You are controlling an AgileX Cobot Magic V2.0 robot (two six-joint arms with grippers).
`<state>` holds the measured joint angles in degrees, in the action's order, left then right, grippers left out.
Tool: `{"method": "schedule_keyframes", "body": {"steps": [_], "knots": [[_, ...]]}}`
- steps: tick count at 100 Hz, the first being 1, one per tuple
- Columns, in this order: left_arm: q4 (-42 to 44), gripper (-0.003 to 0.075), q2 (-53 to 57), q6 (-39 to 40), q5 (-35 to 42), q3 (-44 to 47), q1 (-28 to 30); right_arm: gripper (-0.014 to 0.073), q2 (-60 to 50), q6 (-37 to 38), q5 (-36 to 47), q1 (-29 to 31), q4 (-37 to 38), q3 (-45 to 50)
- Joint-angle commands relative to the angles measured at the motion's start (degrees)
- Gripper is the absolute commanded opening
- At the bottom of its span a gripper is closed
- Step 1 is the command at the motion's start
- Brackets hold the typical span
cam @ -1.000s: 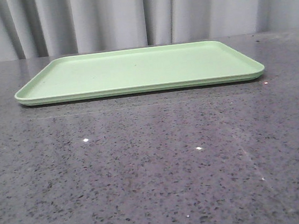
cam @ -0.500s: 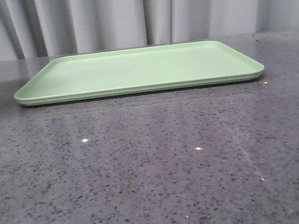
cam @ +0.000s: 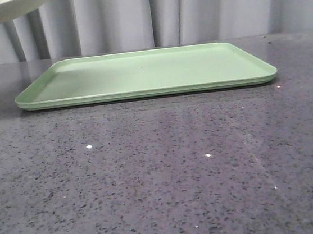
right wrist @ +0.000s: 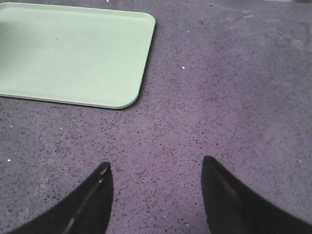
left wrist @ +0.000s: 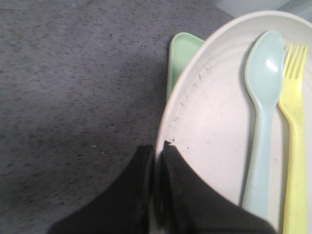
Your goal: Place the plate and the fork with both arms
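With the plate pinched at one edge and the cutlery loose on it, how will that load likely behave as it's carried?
The plate, clamped at its rim by the left hand, looks rigid and probably light. The yellow fork and pale blue spoon lie loose on a smooth surface, so a tilt could slide them. Its raised rim may catch them.

plate (cam: 3, 11) risen from table level at left edge, now farther into frame
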<state>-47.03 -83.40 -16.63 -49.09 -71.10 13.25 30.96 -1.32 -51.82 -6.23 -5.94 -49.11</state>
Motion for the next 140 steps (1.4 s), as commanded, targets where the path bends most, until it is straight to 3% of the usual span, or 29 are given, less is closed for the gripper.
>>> {"method": "schedule_keyframes", "body": {"steps": [1, 20, 53, 97, 113, 140], "knots": [[-1.97, -0.0021, -0.67, 4.00, 4.49, -4.07, -5.33, 0.0418, 0.78, -0.19, 4.13, 0.44, 0.07, -1.97], [9.90, -0.0021, -6.12, 15.54, 10.38, -10.29, -16.12, 0.0418, 0.78, -0.19, 4.13, 0.44, 0.07, -1.97], [10.46, -0.0021, -18.06, 19.97, 12.06, -20.27, -26.90, 0.0418, 0.78, -0.19, 4.13, 0.44, 0.07, -1.97], [13.81, -0.0021, -23.07, 23.18, 13.45, -20.92, -28.51, 0.0418, 0.78, -0.19, 4.07, 0.44, 0.07, -1.97], [20.13, -0.0021, -23.43, 28.67, 13.34, -20.92, -28.51, 0.0418, 0.78, -0.19, 4.07, 0.44, 0.07, -1.97], [20.14, -0.0021, -23.92, 28.77, 13.25, -20.92, -28.87, 0.0418, 0.78, -0.19, 4.12, 0.44, 0.07, -1.97]]}}
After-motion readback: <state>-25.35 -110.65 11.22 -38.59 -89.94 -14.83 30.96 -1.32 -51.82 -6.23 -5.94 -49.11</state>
